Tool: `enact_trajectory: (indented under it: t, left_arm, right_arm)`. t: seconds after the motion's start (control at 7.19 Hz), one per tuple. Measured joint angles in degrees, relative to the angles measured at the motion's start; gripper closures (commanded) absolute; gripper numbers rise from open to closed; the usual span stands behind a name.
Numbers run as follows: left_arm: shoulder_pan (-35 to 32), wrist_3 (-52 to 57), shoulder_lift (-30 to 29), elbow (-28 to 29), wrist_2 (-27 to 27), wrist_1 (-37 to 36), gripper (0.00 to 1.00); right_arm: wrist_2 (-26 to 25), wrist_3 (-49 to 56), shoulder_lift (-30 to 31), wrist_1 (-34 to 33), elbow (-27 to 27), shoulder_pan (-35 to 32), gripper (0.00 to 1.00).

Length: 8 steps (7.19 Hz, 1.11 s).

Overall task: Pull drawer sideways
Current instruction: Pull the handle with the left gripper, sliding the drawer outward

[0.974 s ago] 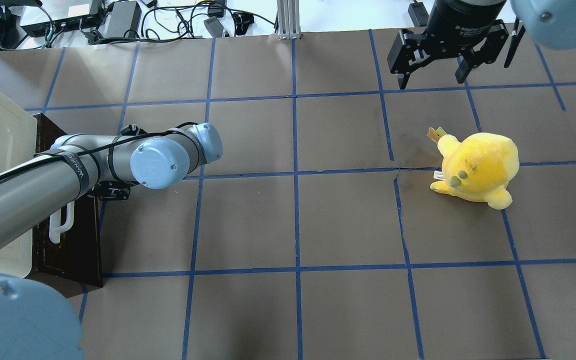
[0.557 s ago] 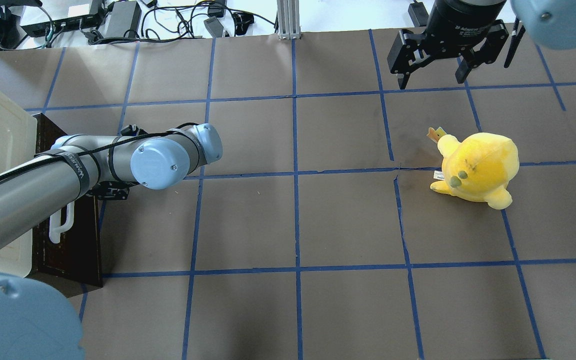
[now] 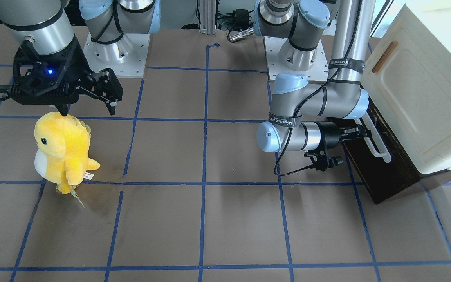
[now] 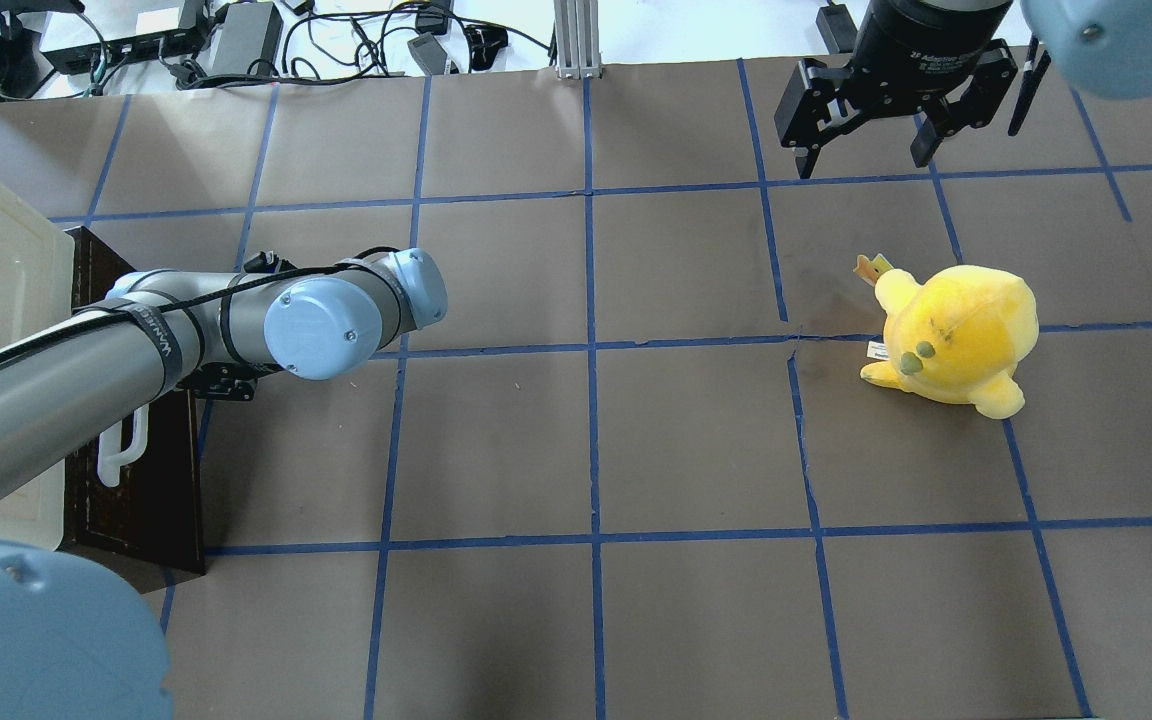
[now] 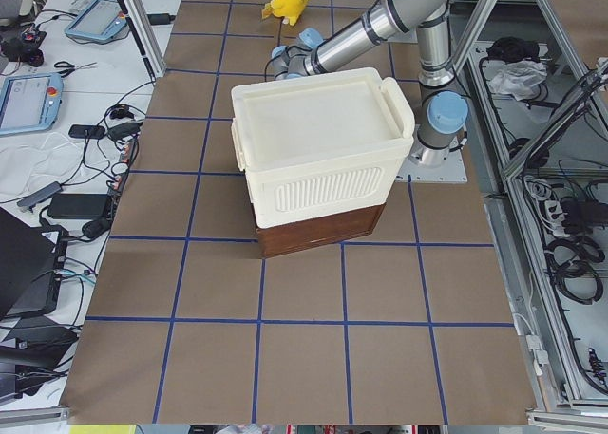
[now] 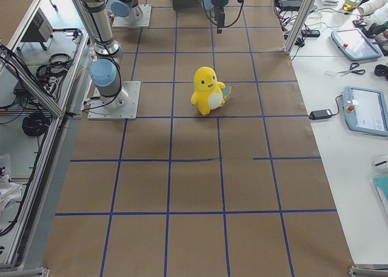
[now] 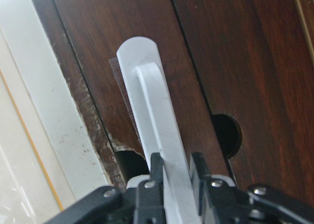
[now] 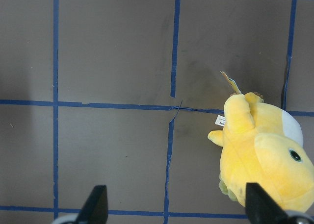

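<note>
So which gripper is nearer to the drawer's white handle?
Left. The left gripper has its fingers shut on the white handle of the drawer; the right gripper hangs open across the table, by the yellow plush toy.

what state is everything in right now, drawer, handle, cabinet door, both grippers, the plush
drawer: no pale inner sides showing, looks closed or barely out
white bar handle: clamped between the left fingers
left gripper: shut on the white bar handle
right gripper: open, empty, held above the table
cabinet door: looks shut
plush toy: standing upright on the table, not touched
</note>
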State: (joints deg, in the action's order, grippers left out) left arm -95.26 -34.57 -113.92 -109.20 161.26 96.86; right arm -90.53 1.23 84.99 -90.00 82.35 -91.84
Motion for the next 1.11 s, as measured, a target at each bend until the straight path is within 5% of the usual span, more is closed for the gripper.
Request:
enact_trajectory:
  t: [1.11]
  left_arm:
    - [-2.1, -0.2, 0.1, 0.7, -0.1, 0.0, 0.76]
  right_arm:
    - [0.0, 0.0, 0.0, 0.0, 0.0, 0.0, 0.00]
